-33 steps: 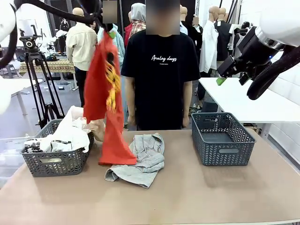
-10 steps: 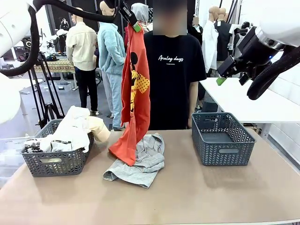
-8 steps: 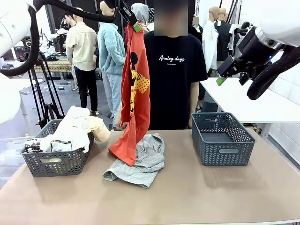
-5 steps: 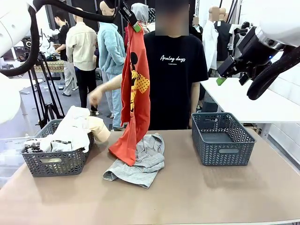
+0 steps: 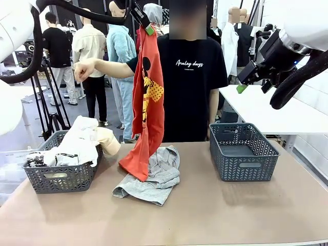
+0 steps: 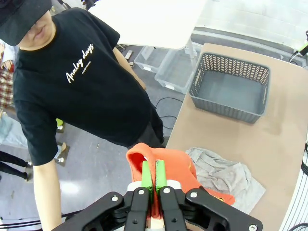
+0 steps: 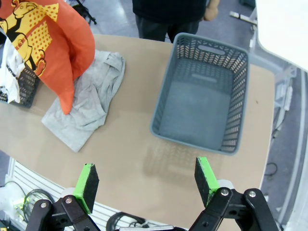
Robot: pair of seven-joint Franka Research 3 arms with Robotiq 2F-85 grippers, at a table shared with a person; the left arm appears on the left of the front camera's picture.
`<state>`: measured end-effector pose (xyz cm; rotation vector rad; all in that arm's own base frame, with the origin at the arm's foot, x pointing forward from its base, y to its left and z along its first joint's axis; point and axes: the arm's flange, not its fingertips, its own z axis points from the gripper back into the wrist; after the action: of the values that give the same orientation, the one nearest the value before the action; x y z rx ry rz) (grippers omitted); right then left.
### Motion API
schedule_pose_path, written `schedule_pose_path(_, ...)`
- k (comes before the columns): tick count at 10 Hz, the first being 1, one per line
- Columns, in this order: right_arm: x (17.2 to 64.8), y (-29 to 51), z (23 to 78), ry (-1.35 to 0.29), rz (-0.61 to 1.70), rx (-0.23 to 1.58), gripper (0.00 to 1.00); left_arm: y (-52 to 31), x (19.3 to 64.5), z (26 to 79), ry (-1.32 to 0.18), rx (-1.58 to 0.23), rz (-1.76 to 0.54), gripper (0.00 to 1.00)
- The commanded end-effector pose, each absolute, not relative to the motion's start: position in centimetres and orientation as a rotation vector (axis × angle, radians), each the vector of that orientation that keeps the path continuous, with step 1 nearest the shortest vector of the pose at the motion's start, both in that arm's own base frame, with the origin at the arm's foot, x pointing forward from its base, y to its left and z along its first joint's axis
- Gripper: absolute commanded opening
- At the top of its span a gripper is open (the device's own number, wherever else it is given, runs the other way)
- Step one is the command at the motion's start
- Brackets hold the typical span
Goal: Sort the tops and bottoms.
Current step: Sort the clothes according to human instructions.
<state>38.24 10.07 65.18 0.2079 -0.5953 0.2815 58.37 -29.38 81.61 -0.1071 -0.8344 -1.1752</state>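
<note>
Two grey baskets on the table [image 5: 215, 215], and we start at the left one [image 5: 57, 180]. It's piled high: the cream top [image 5: 82, 134] is heaped up and spilling over the right rim, and the white T-shirt with black print [image 5: 62, 158] is tucked in beside it, near the front wall. Above and behind, the person's hand [image 5: 82, 69] is out to the side in a loose fist, arm stretched level at shoulder height.

Moving in towards the middle, the left gripper [image 5: 141, 19] is up high in front of the person's shoulder, fingers pinched tight together on the orange-red top [image 5: 149, 118]. The left wrist view has the two green pads [image 6: 146, 174] pressed flat on a fold of that cloth [image 6: 179, 166]. The top hangs in a long drape with its yellow patch facing us. Its lowest corner is down at a grey garment [image 5: 156, 177] that lies crumpled on the table, and whether it rests on it I can't tell.

Over to the right, the second basket [image 5: 245, 165] sits on the table with nothing in it, well apart from the grey garment. High above it, the right gripper [image 5: 253, 84] hangs with its fingers spread wide, holding nothing. Its wrist view looks straight down between them [image 7: 147, 180] at that basket [image 7: 161, 108].
</note>
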Motion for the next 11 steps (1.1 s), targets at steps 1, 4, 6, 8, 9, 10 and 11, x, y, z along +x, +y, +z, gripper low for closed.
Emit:
schedule_pose_path(1,38.05,10.05,64.89,-0.587,0.268,0.206,1.0,-29.37,58.13,82.05,-0.846,-0.11,-1.165,0.0)
schedule_pose_path(4,38.05,10.05,64.89,-0.587,0.268,0.206,1.0,-29.37,58.13,82.05,-0.846,-0.11,-1.165,0.0)
schedule_pose_path(6,38.05,10.05,64.89,-0.587,0.268,0.206,1.0,-29.37,58.13,82.05,-0.846,-0.11,-1.165,0.0)
schedule_pose_path(8,38.05,10.05,64.89,-0.587,0.268,0.206,1.0,-29.37,58.13,82.05,-0.846,-0.11,-1.165,0.0)
schedule_pose_path(9,38.05,10.05,64.89,-0.587,0.268,0.206,1.0,-29.37,58.13,82.05,-0.846,-0.11,-1.165,0.0)
schedule_pose_path(10,38.05,10.05,64.89,-0.587,0.268,0.206,1.0,-29.37,58.13,82.05,-0.846,-0.11,-1.165,0.0)
schedule_pose_path(11,38.05,10.05,64.89,-0.587,0.268,0.206,1.0,-29.37,58.13,82.05,-0.846,-0.11,-1.165,0.0)
